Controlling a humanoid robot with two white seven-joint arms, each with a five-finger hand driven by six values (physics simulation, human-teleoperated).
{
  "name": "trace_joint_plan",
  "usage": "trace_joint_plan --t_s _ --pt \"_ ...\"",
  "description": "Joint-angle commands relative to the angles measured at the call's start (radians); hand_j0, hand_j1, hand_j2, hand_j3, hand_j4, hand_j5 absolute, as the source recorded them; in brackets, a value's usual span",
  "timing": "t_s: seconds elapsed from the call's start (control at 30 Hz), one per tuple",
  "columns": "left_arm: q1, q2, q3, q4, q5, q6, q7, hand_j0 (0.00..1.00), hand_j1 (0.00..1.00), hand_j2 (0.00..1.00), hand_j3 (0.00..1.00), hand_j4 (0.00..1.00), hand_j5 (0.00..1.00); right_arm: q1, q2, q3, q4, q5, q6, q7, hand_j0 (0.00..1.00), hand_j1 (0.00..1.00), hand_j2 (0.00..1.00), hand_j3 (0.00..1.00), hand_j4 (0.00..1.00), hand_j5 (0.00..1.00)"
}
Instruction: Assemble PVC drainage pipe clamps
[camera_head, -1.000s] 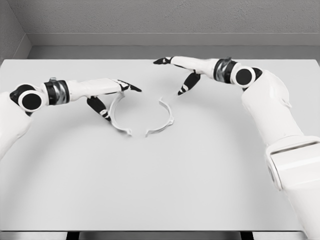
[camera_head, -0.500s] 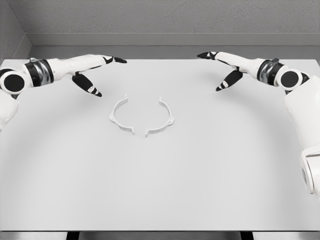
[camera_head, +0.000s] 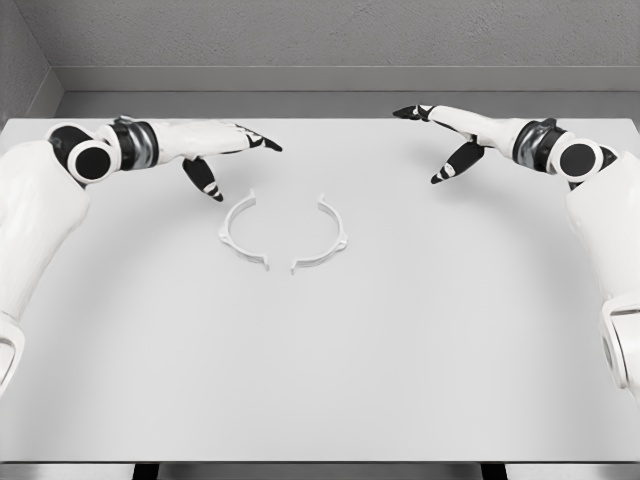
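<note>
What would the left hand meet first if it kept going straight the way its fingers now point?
Probably the right hand: the left hand points toward the picture's right, passing behind the two clamp halves, so the right hand lies ahead. Height and depth are unclear.

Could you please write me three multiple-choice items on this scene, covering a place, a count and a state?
1. Where do the clamp halves lie?
A. mid-table, between the hands
B. at the near edge
C. in the left robot hand

2. How many clamp halves are there?
A. one
B. two
C. four

3. What state is the clamp in?
A. closed ring
B. stacked
C. halves apart

Answers: 1 A, the left clamp half and right clamp half rest on the table between the left robot hand and right robot hand; 2 B, two arcs show; 3 C, gaps separate their ends.
</note>
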Motion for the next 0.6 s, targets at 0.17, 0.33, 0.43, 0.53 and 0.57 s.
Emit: trace_joint_plan --t_s 0.17,0.33,0.43,0.53,0.57 --pt "-0.002 -0.072 -0.003 -0.011 -0.140 0.003 0.001 1.00 1.00 1.00 1.00 1.00 1.00 0.002 -0.001 -0.009 -0.001 -0.028 0.003 0.000 1.00 1.00 1.00 1.00 1.00 1.00" --pt "-0.014 -0.076 -0.004 -0.012 -0.189 0.003 0.001 1.00 1.00 1.00 1.00 1.00 1.00 0.012 -0.031 -0.012 -0.004 -0.028 0.003 0.000 1.00 1.00 1.00 1.00 1.00 1.00" --pt "-0.018 -0.086 -0.010 -0.012 -0.261 0.003 0.001 1.00 1.00 1.00 1.00 1.00 1.00 0.005 -0.036 -0.012 -0.005 -0.028 0.003 0.000 1.00 1.00 1.00 1.00 1.00 1.00" --pt "-0.018 -0.098 -0.013 -0.012 -0.289 0.003 0.001 1.00 1.00 1.00 1.00 1.00 1.00 -0.003 -0.080 -0.020 -0.010 -0.030 0.003 0.000 1.00 1.00 1.00 1.00 1.00 1.00" --pt "-0.018 -0.099 -0.013 -0.012 -0.289 0.003 0.001 1.00 1.00 1.00 1.00 1.00 1.00 -0.002 -0.093 -0.032 -0.016 -0.030 0.003 0.000 1.00 1.00 1.00 1.00 1.00 1.00"
